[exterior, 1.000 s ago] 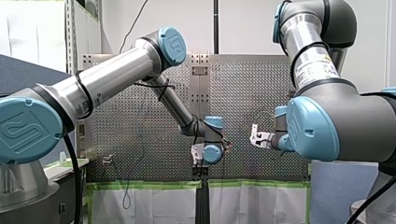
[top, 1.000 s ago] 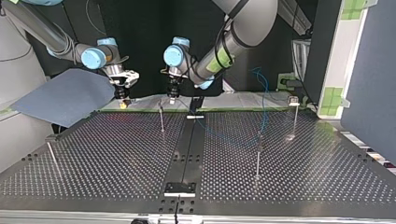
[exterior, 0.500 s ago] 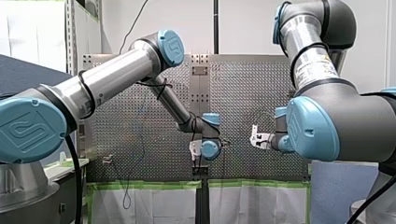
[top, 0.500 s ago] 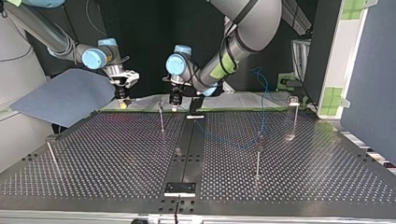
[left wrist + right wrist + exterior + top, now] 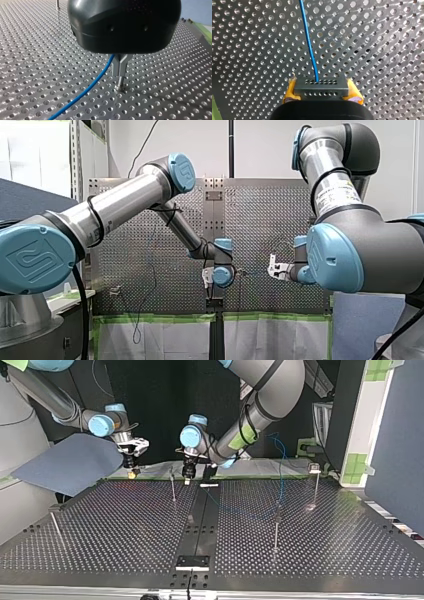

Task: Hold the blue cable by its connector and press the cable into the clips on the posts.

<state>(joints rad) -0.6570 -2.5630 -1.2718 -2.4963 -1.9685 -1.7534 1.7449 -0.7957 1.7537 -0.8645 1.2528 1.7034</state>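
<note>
- Since a second ago, my left gripper (image 5: pixel 187 479) has slid lower and a little rightward in the upper middle of the top view. It now sits just right of the centre post (image 5: pixel 173 489). In the front view its wrist has drifted up and left near the middle of the frame.
- My right gripper (image 5: pixel 131 473) has kept its place in the upper left of the top view, over the far edge of the table (image 5: pixel 125 525).
- In the right wrist view, the yellow pads (image 5: pixel 290 92) pinch the black connector (image 5: pixel 321 88) from both sides. The blue cable (image 5: pixel 309 50) leaves the connector's middle and runs straight ahead of the gripper over the perforated plate.
- In the left wrist view, the metal fingers (image 5: pixel 120 66) are pressed together into one tapering piece. The blue cable comes out at their root and trails away across the table. The tip is above the plate, at a post, but I cannot tell whether it touches.
- In the top view the blue cable drops through the upper right of the frame and passes the right-hand post (image 5: pixel 276 530). From there it sweeps leftward, low over the table, toward my left gripper. I cannot tell whether it is seated on that post.
- Another post (image 5: pixel 315 485) stands further right, and a leaning post (image 5: pixel 55 527) stands at the left edge.
</note>
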